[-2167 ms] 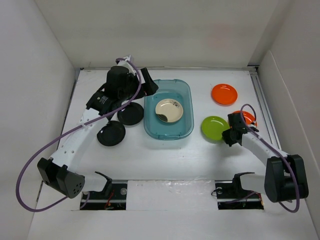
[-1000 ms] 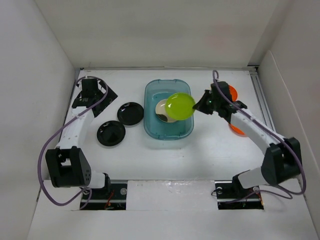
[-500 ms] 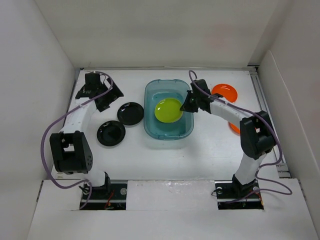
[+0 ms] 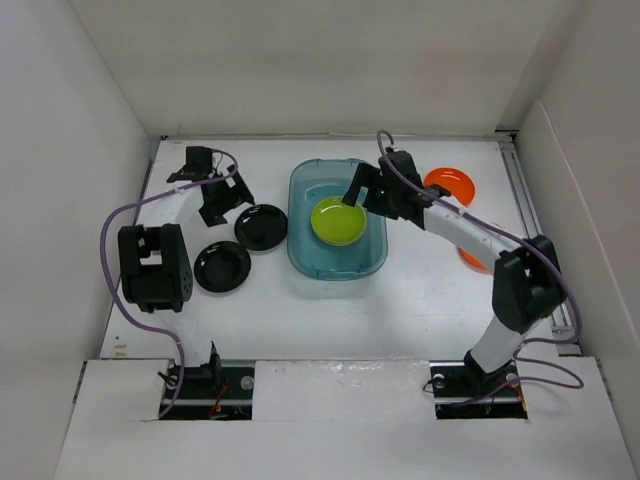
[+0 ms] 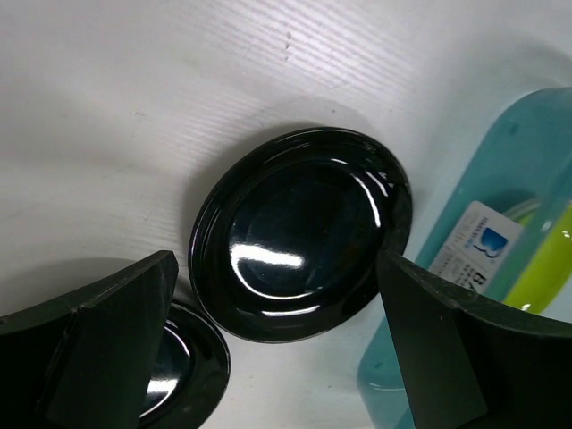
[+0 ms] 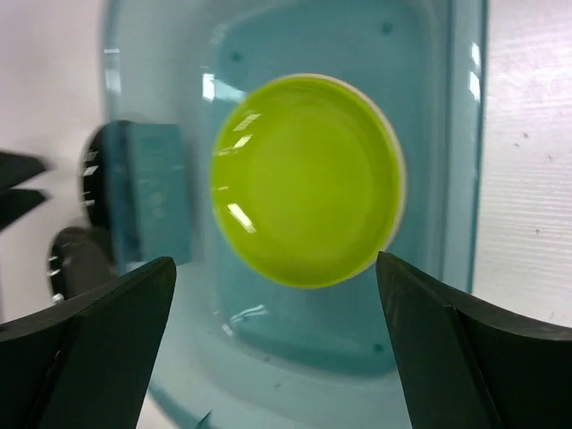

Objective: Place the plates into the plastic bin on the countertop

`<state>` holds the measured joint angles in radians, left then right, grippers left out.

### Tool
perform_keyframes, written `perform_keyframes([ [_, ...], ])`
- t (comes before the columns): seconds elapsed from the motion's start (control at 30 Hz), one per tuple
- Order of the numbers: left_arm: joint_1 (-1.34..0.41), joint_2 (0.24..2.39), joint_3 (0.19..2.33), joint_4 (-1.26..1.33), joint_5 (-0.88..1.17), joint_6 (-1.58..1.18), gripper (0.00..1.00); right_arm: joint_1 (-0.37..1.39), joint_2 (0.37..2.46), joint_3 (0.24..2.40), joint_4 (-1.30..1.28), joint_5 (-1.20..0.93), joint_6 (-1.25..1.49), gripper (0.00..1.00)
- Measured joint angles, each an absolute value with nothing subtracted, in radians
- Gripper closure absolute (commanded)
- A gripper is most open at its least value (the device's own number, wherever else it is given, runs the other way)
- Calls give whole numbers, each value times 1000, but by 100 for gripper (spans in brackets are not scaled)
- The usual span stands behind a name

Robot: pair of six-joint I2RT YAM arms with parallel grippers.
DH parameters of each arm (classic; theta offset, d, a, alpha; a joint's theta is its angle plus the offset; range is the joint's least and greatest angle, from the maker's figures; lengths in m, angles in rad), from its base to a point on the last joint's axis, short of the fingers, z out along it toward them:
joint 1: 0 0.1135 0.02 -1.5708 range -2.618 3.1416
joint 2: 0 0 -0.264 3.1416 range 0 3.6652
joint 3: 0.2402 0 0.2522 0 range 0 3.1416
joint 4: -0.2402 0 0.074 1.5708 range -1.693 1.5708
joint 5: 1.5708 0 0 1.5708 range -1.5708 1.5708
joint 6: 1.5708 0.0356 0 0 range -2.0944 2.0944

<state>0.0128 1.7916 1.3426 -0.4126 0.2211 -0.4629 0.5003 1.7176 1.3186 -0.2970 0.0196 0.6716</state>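
Right claw [image 6: 275,261] (jaws wide) above lime plate [image 6: 308,179].

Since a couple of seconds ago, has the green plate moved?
Yes. The lime green plate went from the countertop right of the plastic bin leftward, into the bin.

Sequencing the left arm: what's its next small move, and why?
Probably lower the left jaws onto the black plate beside the bin and close on its rim. They stand open over it, and that plate lies outside the bin. The green plate sits inside, with the right jaws open above it, so that side looks done for now.
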Motion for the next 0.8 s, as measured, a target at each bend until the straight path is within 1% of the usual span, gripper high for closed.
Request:
perform_keyframes([
  [0.13,6,1844,1344,-429,223,-447,12,544,1550,1285,-294,43,657,0],
  [0.17,3,1850,1346,-432,223,-443,15,553,1505,1276,-287,44,655,0],
  [0.23,1,1858,1348,-435,221,-438,18,566,1427,1261,-279,44,649,0],
  [0.33,1,1868,1349,-436,209,-434,20,568,1343,1239,-274,41,645,0],
  [0.4,1,1878,1349,-436,199,-431,24,567,1307,1217,-273,37,643,0],
  [0.43,1,1885,1349,-436,192,-430,24,567,1293,1204,-272,35,643,0],
  [0.53,1,1911,1351,-437,179,-429,35,567,1272,1176,-276,25,643,0],
  [0.57,1,1921,1353,-437,176,-426,37,567,1270,1168,-277,20,643,0],
  [0.63,1,1943,1360,-438,173,-427,47,567,1264,1155,-277,15,643,0],
  [0.67,1,1955,1364,-439,171,-426,49,567,1261,1148,-276,14,643,0],
  [0.73,2,1963,1377,-439,169,-427,58,567,1253,1137,-278,9,643,0],
  [0.8,7,1966,1381,-436,164,-430,65,567,1245,1132,-278,4,643,0],
])
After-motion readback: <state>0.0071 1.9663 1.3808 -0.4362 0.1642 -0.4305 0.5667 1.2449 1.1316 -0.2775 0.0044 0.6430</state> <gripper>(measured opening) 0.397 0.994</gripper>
